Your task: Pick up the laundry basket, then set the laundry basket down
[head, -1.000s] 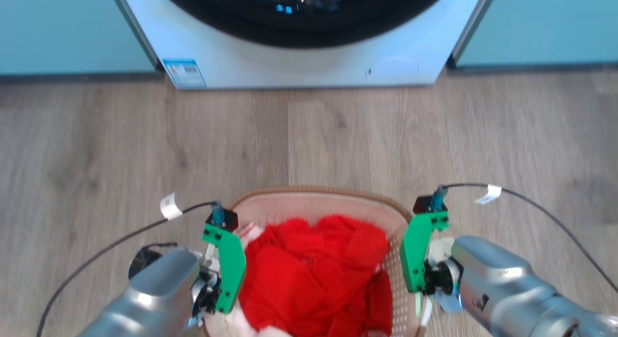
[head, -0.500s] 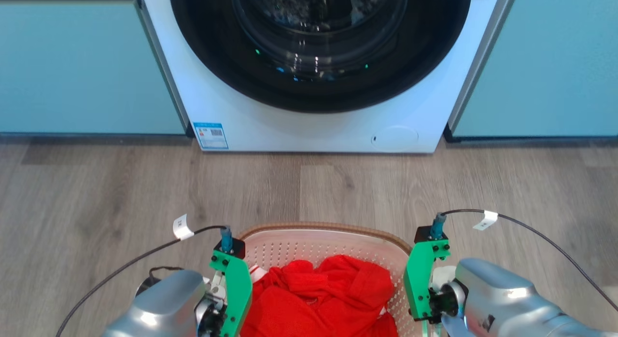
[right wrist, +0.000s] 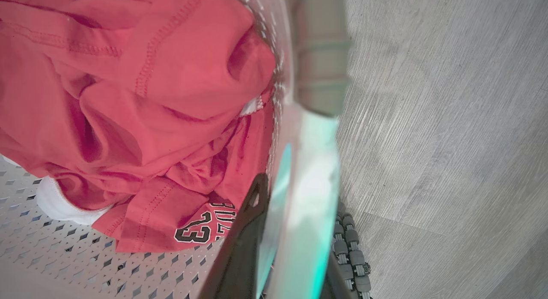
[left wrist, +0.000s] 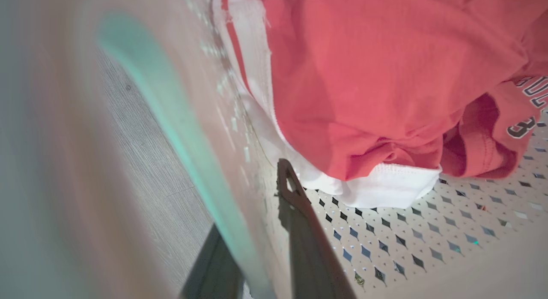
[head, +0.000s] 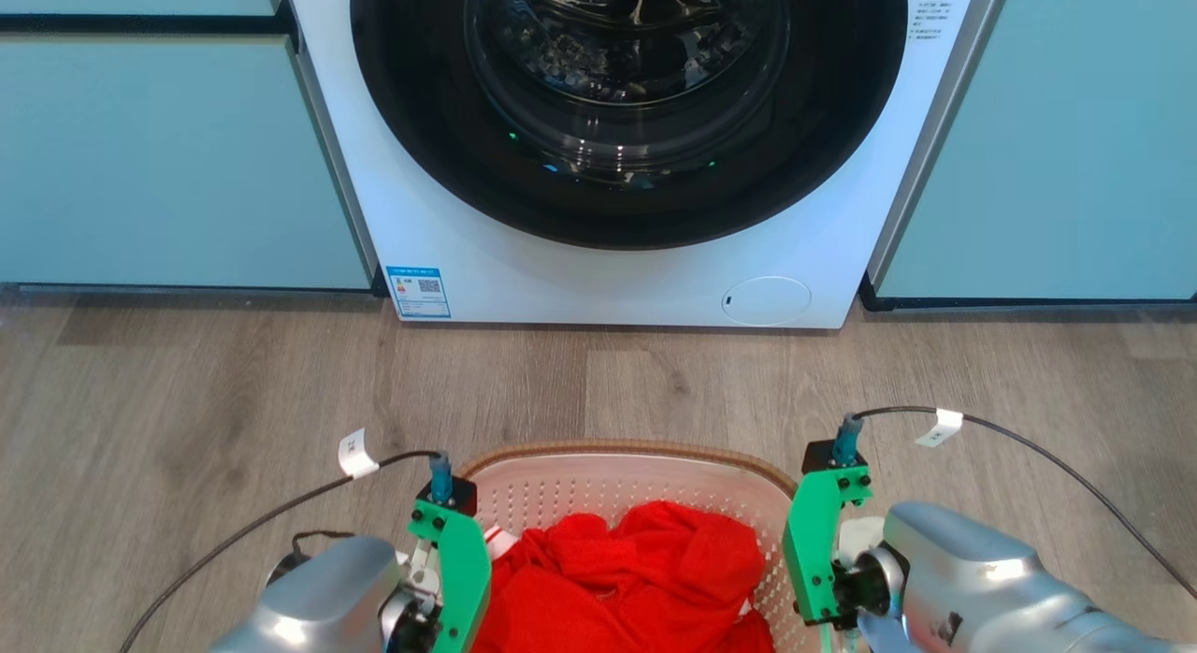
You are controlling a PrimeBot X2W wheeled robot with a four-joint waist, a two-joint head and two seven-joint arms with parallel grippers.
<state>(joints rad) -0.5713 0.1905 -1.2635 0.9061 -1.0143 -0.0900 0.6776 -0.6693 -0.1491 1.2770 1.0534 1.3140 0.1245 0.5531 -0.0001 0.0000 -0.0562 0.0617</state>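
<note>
White laundry basket (head: pixel 617 444), side walls clamped in your left gripper (left wrist: pixel 257 196) and right gripper (right wrist: pixel 299 200) jaws, apparently lifted: lower it level next.

1. The head view is bright, evenly lit and sharp; small glints sit on the washer door (head: pixel 627 110).
2. Faint soft shadows edge the floor (head: pixel 187 400) below the cupboards (head: pixel 168 166).
3. Both wrist views blur the near wall of the laundry basket (left wrist: pixel 222 102), with pale glare; the red shirt (left wrist: pixel 364 76) is sharp.
4. Floor lines bend toward their edges.
</note>
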